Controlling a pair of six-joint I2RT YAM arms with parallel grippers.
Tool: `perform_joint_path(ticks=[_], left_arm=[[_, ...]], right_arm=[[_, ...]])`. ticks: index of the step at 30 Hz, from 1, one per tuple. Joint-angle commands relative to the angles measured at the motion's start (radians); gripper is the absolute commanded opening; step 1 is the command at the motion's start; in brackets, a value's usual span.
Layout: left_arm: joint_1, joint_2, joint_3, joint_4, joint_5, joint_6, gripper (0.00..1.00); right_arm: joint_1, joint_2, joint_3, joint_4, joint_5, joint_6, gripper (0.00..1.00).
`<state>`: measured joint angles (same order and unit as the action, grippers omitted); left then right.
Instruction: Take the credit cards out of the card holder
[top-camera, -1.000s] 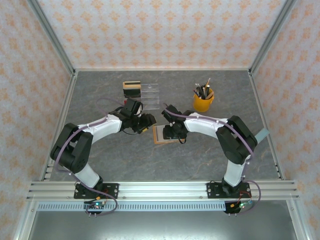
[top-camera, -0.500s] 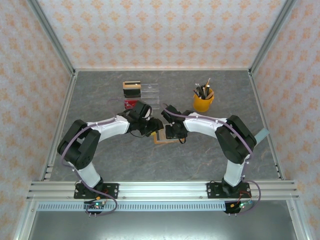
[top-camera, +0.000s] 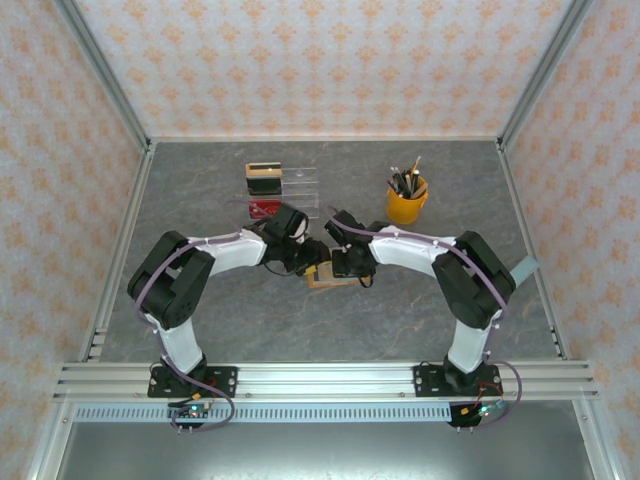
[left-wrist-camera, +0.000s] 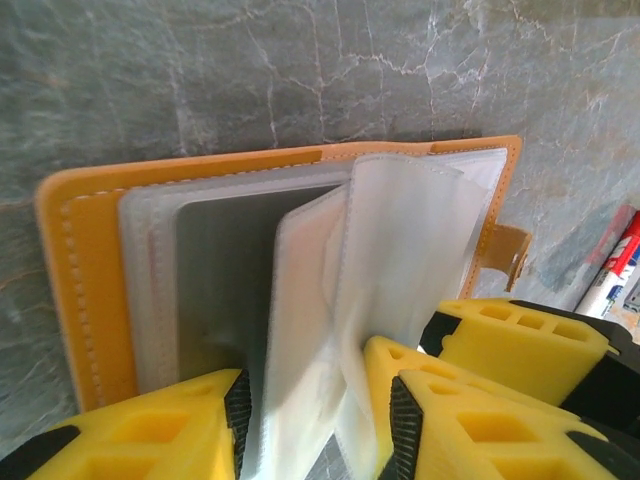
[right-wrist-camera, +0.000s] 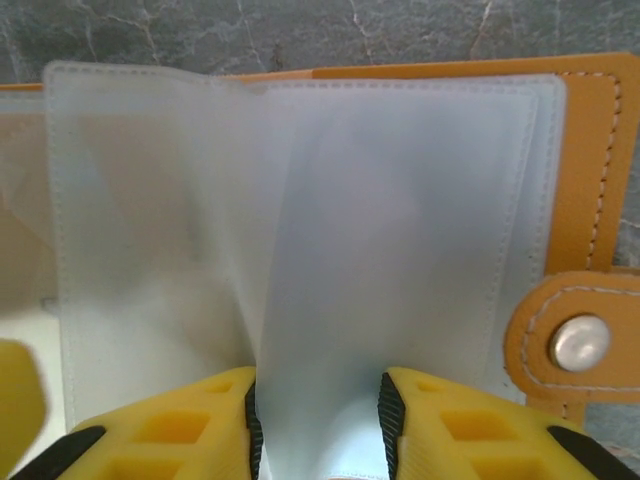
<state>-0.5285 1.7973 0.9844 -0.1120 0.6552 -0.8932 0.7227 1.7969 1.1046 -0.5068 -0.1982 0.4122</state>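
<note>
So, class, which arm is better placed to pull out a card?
Likely left: left fingers straddle the card holder's sleeves beside a grey insert; right fingers only bracket one clear sleeve.

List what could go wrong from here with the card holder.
1. The left claw and right claw bracket clear sleeves, not a card: pulling could tear a sleeve or drag the card holder.
2. The claws sit close together over it and could collide.
</note>
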Motion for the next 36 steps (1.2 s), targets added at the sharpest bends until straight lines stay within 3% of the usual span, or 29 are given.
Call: perform_joint_path(ticks=[1,7,15,23,29,36], left_arm=[[-0.008,0.017,0.039,0.067,0.054,-0.017,0.41],[-0.01,0.02,0.059,0.087,0.073,-0.018,0.36],[-0.026,0.036,0.067,0.139,0.113,-0.039,0.35],[-0.071,0.044,0.131,0.152,0.136,-0.039,0.37],[-0.097,0.099,0.202,0.151,0.126,-0.05,0.45],[-0.07,0.037,0.147,0.112,0.009,-0.049,0.45]], right_arm=[[-0.021,-0.043,-0.058,0.029,-0.013,0.029,0.36],[-0.056,-0.208,-0.148,0.124,-0.029,0.039,0.36],[-0.077,-0.302,-0.199,0.137,0.0,0.06,0.36],[-0.089,-0.435,-0.252,0.104,0.162,0.113,0.36],[-0.098,-0.522,-0.291,0.095,0.249,0.153,0.36],[-0.1,-0.501,-0.276,0.117,0.14,0.106,0.35]])
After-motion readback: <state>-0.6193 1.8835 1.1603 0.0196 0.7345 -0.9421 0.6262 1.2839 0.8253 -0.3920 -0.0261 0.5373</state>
